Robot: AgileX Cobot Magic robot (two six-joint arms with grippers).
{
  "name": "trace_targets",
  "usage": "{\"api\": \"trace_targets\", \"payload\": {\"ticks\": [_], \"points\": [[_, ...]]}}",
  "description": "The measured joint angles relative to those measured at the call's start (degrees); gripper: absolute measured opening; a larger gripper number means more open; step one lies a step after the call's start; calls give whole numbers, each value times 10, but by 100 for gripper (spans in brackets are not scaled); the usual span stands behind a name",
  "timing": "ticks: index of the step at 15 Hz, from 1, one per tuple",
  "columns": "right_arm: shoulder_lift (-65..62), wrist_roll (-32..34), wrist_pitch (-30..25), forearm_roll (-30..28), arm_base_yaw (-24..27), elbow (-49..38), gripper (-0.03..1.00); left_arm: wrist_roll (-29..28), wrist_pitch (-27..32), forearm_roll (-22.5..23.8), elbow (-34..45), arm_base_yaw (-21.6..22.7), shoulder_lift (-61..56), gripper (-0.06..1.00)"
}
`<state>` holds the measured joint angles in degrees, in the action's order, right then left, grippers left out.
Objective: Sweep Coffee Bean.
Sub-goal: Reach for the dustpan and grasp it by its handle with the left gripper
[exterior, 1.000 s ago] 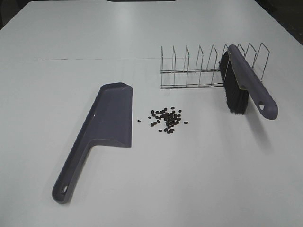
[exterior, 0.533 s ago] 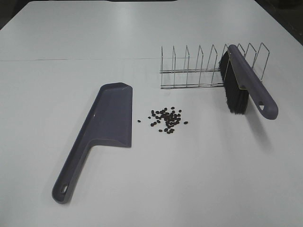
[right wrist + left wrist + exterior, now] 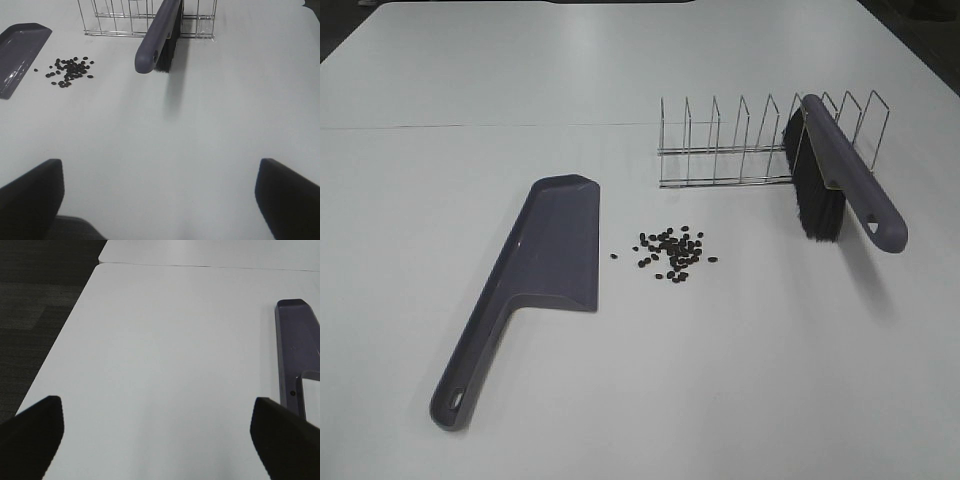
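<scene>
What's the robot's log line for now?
beans: scattered beside dustpan | brush: leaning on rack | jaws: both open, empty

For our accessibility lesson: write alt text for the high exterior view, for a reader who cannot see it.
Dark coffee beans lie in a loose cluster on a white table, between a grey-purple dustpan at left and a matching brush leaning on a wire rack at right.

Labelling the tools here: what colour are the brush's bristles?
Black, under a grey-purple handle; the brush leans against the wire rack. Clearest in the exterior high view.
</scene>
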<state>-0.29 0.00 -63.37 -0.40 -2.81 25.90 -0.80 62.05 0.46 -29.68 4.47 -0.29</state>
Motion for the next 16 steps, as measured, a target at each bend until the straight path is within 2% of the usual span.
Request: {"api": "trace_targets", "payload": {"ticks": [5, 16], "points": [[0, 0, 0, 0, 0, 0, 96, 0, 0, 1, 0, 0, 52, 91], [0, 0, 0, 0, 0, 0, 96, -1, -1, -1, 0, 0, 287, 91]]}}
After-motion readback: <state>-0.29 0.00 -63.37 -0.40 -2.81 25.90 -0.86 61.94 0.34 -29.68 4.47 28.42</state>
